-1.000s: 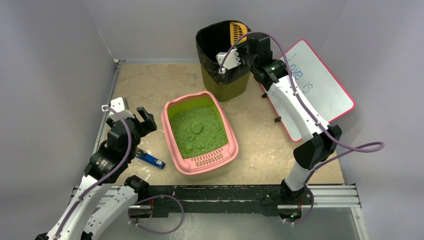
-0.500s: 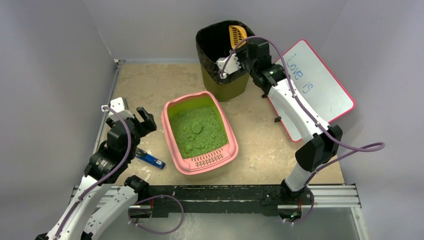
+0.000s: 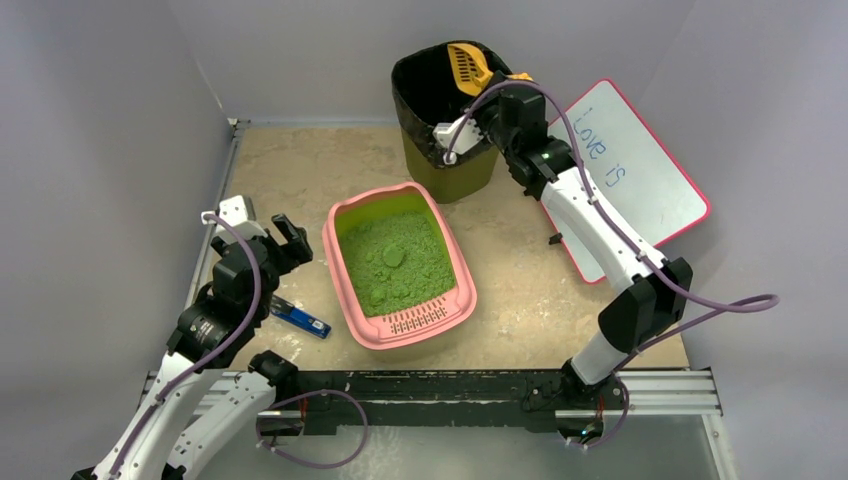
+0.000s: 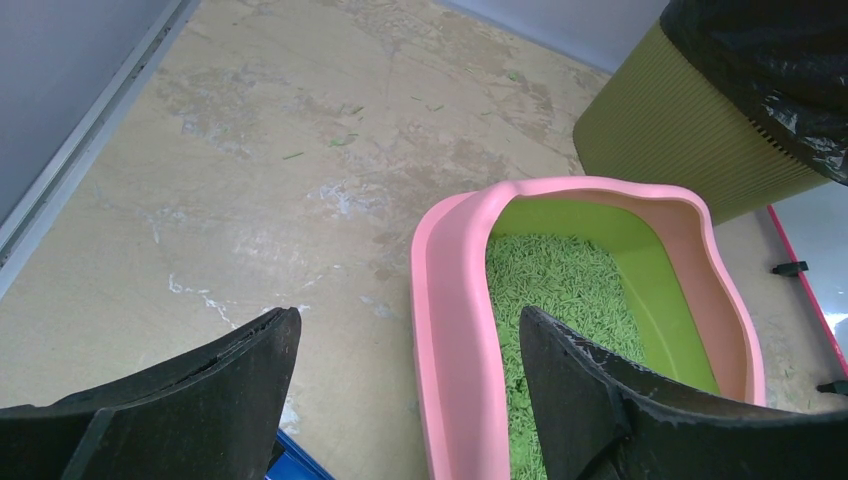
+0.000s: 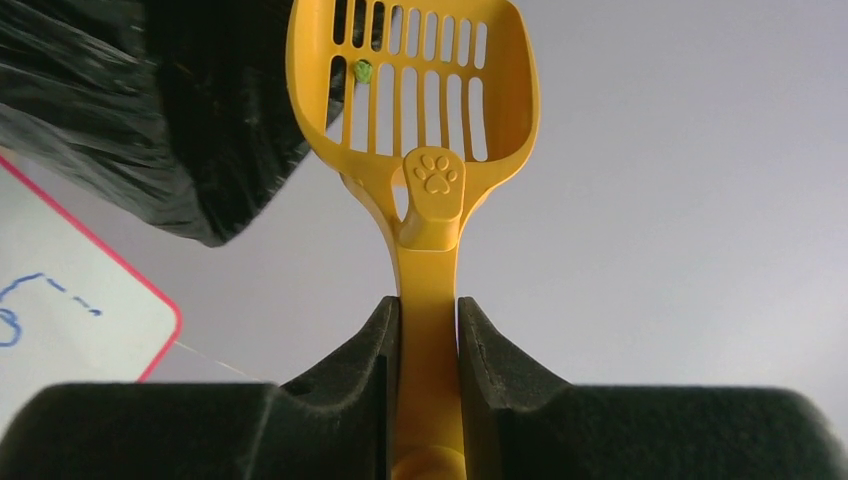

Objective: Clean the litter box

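Two arms reach over a mottled beige tabletop. The right fingers are pressed against the handle of a yellow slotted scoop, pinching it from both sides. They hold its head up at the far rim of the olive bin, which is lined with a black bag (one green pellet sits caught in a slot near the head's upper left). The litter box, pink with green litter inside, lies on the tabletop in the middle, in front of the bin, with its grated lip towards the arm bases. The left fingers are spread wide with nothing between them, just left of the box's far-left corner. A small blue object lies on the tabletop beside the box's left wall, near the left arm. A pink-edged whiteboard with blue writing is at the right, partly under the right arm
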Robot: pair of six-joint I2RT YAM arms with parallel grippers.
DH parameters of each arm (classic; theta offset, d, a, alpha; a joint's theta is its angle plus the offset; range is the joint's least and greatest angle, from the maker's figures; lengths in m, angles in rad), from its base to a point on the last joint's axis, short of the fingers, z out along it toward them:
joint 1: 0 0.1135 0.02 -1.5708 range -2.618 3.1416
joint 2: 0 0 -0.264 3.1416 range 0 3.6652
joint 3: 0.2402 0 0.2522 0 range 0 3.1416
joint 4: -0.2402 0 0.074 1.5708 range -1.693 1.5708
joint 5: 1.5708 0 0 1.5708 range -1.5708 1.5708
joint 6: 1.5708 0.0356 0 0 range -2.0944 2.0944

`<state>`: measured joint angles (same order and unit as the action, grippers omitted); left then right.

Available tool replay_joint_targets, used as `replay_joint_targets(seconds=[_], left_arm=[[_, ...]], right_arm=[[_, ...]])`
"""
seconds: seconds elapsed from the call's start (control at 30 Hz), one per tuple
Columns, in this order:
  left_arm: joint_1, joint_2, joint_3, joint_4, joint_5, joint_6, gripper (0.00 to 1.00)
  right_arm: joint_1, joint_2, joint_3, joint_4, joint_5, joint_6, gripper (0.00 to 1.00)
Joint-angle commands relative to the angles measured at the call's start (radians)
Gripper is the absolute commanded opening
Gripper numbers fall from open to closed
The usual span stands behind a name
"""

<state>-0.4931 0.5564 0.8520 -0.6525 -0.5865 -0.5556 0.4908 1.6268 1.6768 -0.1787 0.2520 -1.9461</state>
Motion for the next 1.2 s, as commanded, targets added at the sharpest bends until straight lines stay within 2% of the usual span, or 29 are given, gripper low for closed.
replay_joint_targets(seconds=[0.0, 0.07, 0.2, 0.3, 0.47, 0.6, 0.8, 1.17], left_arm=[[0.003, -0.009, -0.005, 0.038, -0.006, 0.013, 0.80], [0.002, -0.009, -0.004, 0.039, -0.005, 0.012, 0.80], [0.002, -0.010, -0.004, 0.036, -0.005, 0.011, 0.80], [0.002, -0.012, -0.005, 0.037, -0.004, 0.010, 0.80], [0.002, -0.006, -0.004, 0.036, -0.003, 0.010, 0.80], [0.002, -0.009, -0.005, 0.036, -0.006, 0.007, 0.80], [0.002, -0.003, -0.006, 0.037, 0.001, 0.006, 0.80], [0.002, 0.014, -0.006, 0.041, 0.009, 0.010, 0.79]], right_arm=[[0.004, -0.032, 0.029, 0.062, 0.003, -0.179, 0.00], [0.005, -0.031, 0.010, 0.012, 0.020, -0.170, 0.00], [0.004, -0.089, -0.086, 0.121, -0.022, -0.166, 0.00], [0.001, -0.101, -0.123, 0.099, -0.078, -0.152, 0.00], [0.001, -0.104, -0.066, 0.067, -0.096, -0.064, 0.00], [0.002, -0.093, 0.007, 0.087, -0.029, -0.022, 0.00], [0.002, -0.123, 0.013, 0.023, 0.068, 0.226, 0.00], [0.007, -0.174, 0.138, -0.167, 0.082, 0.828, 0.00]])
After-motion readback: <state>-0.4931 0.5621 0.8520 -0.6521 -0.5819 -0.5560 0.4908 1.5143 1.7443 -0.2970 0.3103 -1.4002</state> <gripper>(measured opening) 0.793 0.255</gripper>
